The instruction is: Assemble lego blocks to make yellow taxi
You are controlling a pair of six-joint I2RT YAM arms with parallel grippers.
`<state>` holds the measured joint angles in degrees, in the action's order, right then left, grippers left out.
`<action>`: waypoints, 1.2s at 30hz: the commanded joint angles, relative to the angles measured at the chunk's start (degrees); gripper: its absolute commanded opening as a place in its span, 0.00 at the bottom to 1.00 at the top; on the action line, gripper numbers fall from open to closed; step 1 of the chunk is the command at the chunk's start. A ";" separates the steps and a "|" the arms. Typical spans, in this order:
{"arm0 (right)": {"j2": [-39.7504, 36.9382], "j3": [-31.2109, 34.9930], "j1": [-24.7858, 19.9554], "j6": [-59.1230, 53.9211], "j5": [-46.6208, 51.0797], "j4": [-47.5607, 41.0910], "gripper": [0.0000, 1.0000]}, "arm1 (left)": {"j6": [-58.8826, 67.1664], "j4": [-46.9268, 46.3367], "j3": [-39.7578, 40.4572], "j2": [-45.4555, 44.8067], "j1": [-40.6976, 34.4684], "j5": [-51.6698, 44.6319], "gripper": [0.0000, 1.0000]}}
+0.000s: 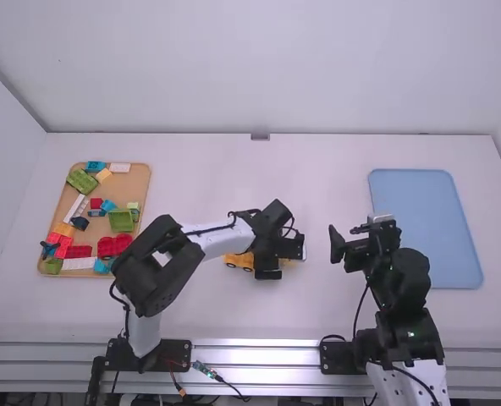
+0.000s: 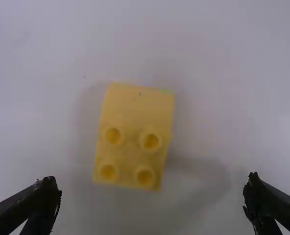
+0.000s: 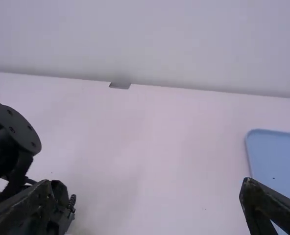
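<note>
Where the table ends: a white wall rises behind the far edge of the white table (image 1: 327, 178); a small grey fitting (image 1: 260, 136) sits at that edge.
Tabletop room: a broad strip of white surface runs from the two arms to the far edge, and another stretch lies between the left gripper (image 1: 280, 254) and the flat light-blue tray (image 1: 428, 224) at the right. A shallow wooden tray (image 1: 128, 193) of mixed coloured blocks lies at the left.
Yellow block: the task's plastic block (image 2: 135, 137) lies on the table under the left gripper, between its fingers and touching neither; four round studs cover one half, the other half is smooth.
Wheeled piece: orange-yellow with dark wheels (image 1: 238, 260), it stands on the table just left of the left gripper, partly hidden by the arm.
Left arm: it leans out to the right from its near base, gripper over the middle of the table, fingers spread wide and holding nothing.
Right arm: it is folded above its near base; its gripper (image 1: 360, 227) points toward the far side, fingers apart, well away from the yellow block.
</note>
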<state>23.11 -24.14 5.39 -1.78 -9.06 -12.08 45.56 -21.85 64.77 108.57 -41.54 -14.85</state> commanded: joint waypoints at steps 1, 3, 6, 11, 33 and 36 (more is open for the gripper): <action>1.55 0.44 -1.09 -0.98 -0.37 1.57 1.00 | 3.21 -1.09 2.45 -8.15 3.19 -4.50 0.99; 2.91 0.20 -1.49 -2.93 -2.34 2.38 1.00 | 5.29 -2.05 2.45 -10.82 5.14 -7.91 0.99; 9.22 -1.40 -2.82 -6.86 -9.81 5.07 1.00 | 12.48 -6.49 2.16 -17.81 12.11 -17.64 0.99; 22.93 -6.34 -3.37 -19.67 -23.30 3.19 0.99 | 21.49 -12.39 1.29 -22.21 22.05 -27.17 0.99; 67.56 -12.55 5.16 -54.86 -37.13 3.93 1.00 | 37.97 -13.66 -6.36 -22.43 36.30 -30.10 0.99; 67.54 -11.93 5.40 -61.94 -40.24 0.90 0.99 | 37.62 -8.48 -9.70 -22.43 36.30 -32.33 0.99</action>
<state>90.19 -35.51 10.44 -56.27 -44.05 -10.57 81.71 -31.55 57.25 86.13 -5.30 -44.45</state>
